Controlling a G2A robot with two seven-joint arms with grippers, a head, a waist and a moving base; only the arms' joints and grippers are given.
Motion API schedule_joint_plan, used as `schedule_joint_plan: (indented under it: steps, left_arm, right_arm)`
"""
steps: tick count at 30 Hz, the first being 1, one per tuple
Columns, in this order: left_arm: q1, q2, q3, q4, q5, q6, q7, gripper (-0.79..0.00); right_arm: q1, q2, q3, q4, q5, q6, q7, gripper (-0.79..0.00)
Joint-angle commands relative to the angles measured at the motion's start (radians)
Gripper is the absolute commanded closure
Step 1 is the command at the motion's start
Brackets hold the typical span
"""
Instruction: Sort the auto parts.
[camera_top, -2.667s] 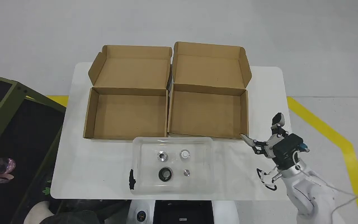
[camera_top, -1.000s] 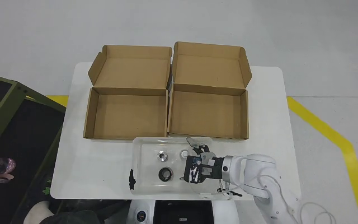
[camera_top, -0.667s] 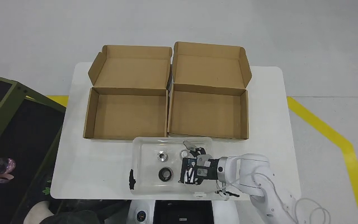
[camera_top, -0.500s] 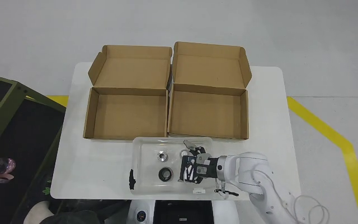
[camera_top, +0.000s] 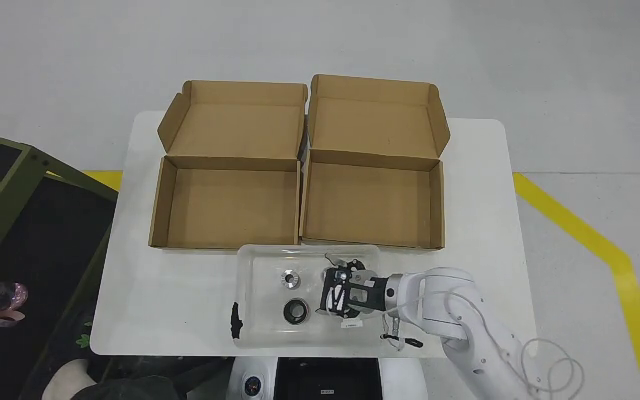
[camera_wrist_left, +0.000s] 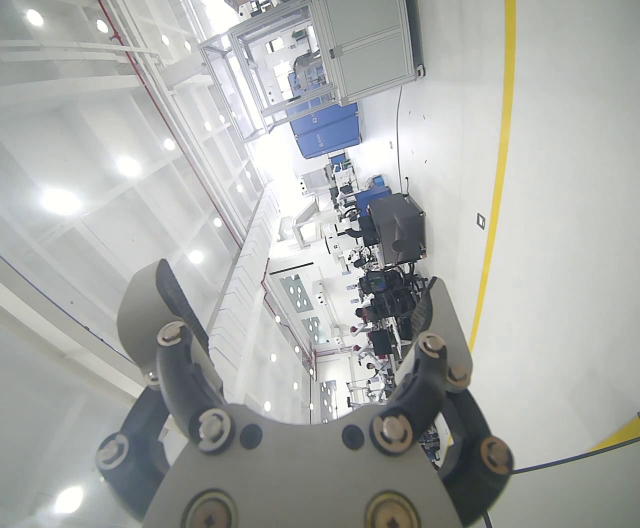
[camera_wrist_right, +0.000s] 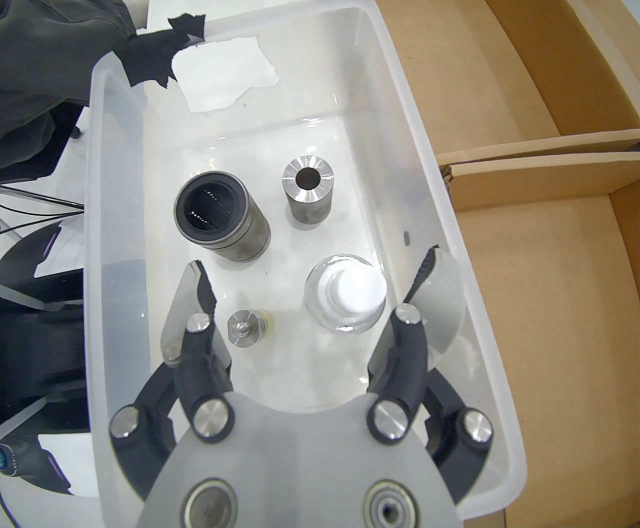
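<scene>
**Sorting station, top and wrist views.**

- A white rectangular table (camera_top: 480, 180) carries all the task's things.
- Two open brown cardboard boxes stand side by side at the far half of the table, lids folded back. They are the left cardboard box (camera_top: 225, 205) and the right cardboard box (camera_top: 370, 205).
- A clear plastic bin (camera_wrist_right: 430, 165) sits at the table's near edge, just beside the front walls of both boxes. A scrap of black tape (camera_wrist_right: 155, 50) and a white paper label (camera_wrist_right: 225, 75) mark one end of it.
- The right gripper (camera_wrist_right: 315, 260) hangs above the bin with its fingers spread wide, holding nothing. Its tips do not touch the bin floor.
- The left gripper (camera_wrist_left: 297, 277) points away from the table toward the hall. Its fingers are likewise apart, with nothing between them.

All four auto parts stand upright in the bin:

- The grey cylindrical bearing with a black end ring (camera_wrist_right: 222, 220) is the largest.
- The clear round part with a white cap (camera_wrist_right: 350, 297) is seen between the right gripper's fingers, nearer one of them.
- The plain steel sleeve with a bored centre (camera_wrist_right: 307, 190) stands beside the bearing, beyond the fingertips.
- The small metal stud (camera_wrist_right: 245, 327) is seen just beside the other finger and has what may be a yellowish base.
</scene>
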Motion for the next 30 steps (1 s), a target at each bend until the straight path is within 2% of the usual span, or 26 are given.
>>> schedule_joint_plan:
  steps: [1,4,5,6,16,17,19,20,21,30]
  left_arm:
    - [0.0,0.0,0.0,0.0,0.0,0.0,0.0,-0.785]
    - [0.0,0.0,0.0,0.0,0.0,0.0,0.0,-0.785]
    - [0.0,0.0,0.0,0.0,0.0,0.0,0.0,-0.785]
    - [0.0,0.0,0.0,0.0,0.0,0.0,0.0,-0.785]
    - [0.0,0.0,0.0,0.0,0.0,0.0,0.0,-0.785]
    - [0.0,0.0,0.0,0.0,0.0,0.0,0.0,-0.785]
    - [0.0,0.0,0.0,0.0,0.0,0.0,0.0,-0.785]
    - [0.0,0.0,0.0,0.0,0.0,0.0,0.0,-0.785]
    - [0.0,0.0,0.0,0.0,0.0,0.0,0.0,-0.785]
    - [0.0,0.0,0.0,0.0,0.0,0.0,0.0,-0.785]
  right_arm:
    - [0.004,0.001,-0.003,0.003,-0.001,0.01,0.003,-0.677]
    - [0.011,0.003,-0.008,0.006,-0.003,0.025,0.005,-0.622]
    - [0.014,0.003,-0.008,0.007,-0.006,0.031,0.005,-0.52]
    - [0.016,0.004,-0.009,0.01,-0.011,0.039,0.005,-0.453]
    - [0.032,0.009,-0.026,0.033,-0.021,0.075,0.009,-0.329]
    - [0.033,0.009,-0.027,0.035,-0.02,0.077,0.008,-0.299]
    - [0.034,0.011,-0.03,0.036,-0.021,0.079,0.008,-0.222]
    - [0.034,0.011,-0.031,0.037,-0.02,0.08,0.006,-0.148]
    - [0.034,0.012,-0.032,0.037,-0.019,0.079,0.004,-0.015]
    - [0.03,0.023,-0.029,0.001,0.0,0.045,-0.009,0.0]
